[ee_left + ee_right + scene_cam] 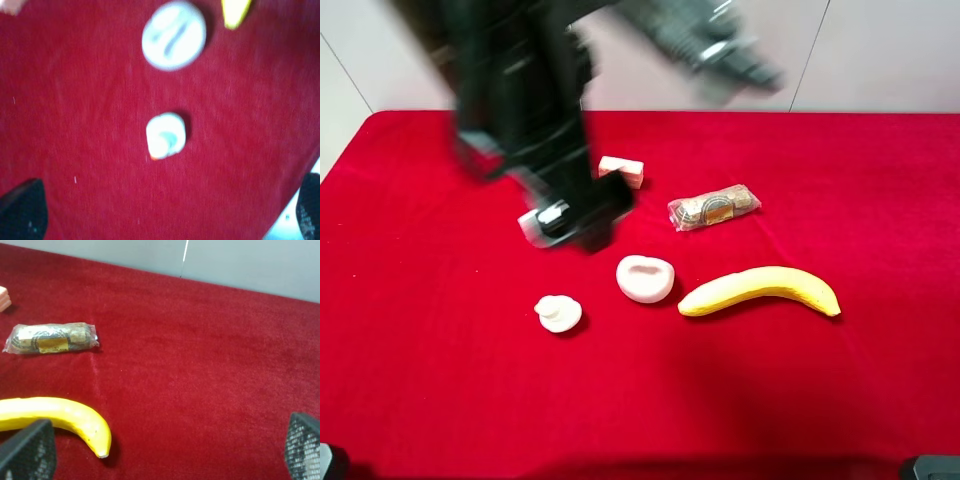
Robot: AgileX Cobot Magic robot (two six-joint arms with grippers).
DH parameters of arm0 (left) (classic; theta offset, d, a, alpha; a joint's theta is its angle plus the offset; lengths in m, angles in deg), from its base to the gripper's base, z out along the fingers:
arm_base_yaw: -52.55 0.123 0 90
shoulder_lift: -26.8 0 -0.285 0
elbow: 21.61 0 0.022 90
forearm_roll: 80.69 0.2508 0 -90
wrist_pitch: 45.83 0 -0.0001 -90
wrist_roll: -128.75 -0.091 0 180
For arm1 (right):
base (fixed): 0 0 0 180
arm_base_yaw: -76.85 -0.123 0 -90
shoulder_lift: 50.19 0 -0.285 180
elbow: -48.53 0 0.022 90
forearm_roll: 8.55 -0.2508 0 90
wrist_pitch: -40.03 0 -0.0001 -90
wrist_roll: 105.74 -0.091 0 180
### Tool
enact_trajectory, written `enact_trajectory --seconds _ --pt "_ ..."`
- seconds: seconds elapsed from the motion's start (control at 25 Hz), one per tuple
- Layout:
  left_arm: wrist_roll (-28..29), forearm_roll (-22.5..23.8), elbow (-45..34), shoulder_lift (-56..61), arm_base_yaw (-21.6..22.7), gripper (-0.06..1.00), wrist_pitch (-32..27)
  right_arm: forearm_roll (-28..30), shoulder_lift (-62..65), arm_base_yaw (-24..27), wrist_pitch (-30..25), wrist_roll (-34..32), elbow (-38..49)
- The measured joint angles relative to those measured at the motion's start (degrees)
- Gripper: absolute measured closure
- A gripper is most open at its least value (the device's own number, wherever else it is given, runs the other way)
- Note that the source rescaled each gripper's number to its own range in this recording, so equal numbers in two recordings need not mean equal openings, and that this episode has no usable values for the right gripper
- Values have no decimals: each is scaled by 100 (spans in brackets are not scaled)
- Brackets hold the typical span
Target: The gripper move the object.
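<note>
The long yellow banana (760,290) lies on the red cloth at the right of centre, untouched. It also shows in the right wrist view (60,417), and its tip shows in the left wrist view (235,11). My left gripper (575,218) is blurred and hangs over the cloth to the upper left of the banana. Its fingers stand wide apart and empty (167,212). My right gripper (167,450) is open and empty, with the banana's end near one finger. The left arm (725,45) is blurred at the top of the high view.
A white heart-shaped dish (645,278) sits just left of the banana, and a small white piece (558,313) lies further left. A clear-wrapped snack packet (713,207) lies behind the banana. A white and pink block (621,170) is beside the left arm.
</note>
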Motion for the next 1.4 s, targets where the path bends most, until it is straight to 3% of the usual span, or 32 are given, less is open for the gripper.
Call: enact_trajectory --seconds 0.24,0.48,1.04,1.24,1.4 --pt "540 0 -1392 996 0 -5 0 0 0 0 0 0 0" --pt "875 0 -2255 1800 0 -5 3 0 0 0 -5 0 0" --pt "929 0 -4285 3819 0 -5 85 0 0 0 -5 0 0" --pt "929 51 -4570 4414 0 -5 296 0 0 0 -5 0 0" --pt "929 350 -4587 4556 0 -5 338 0 0 0 1 0 0"
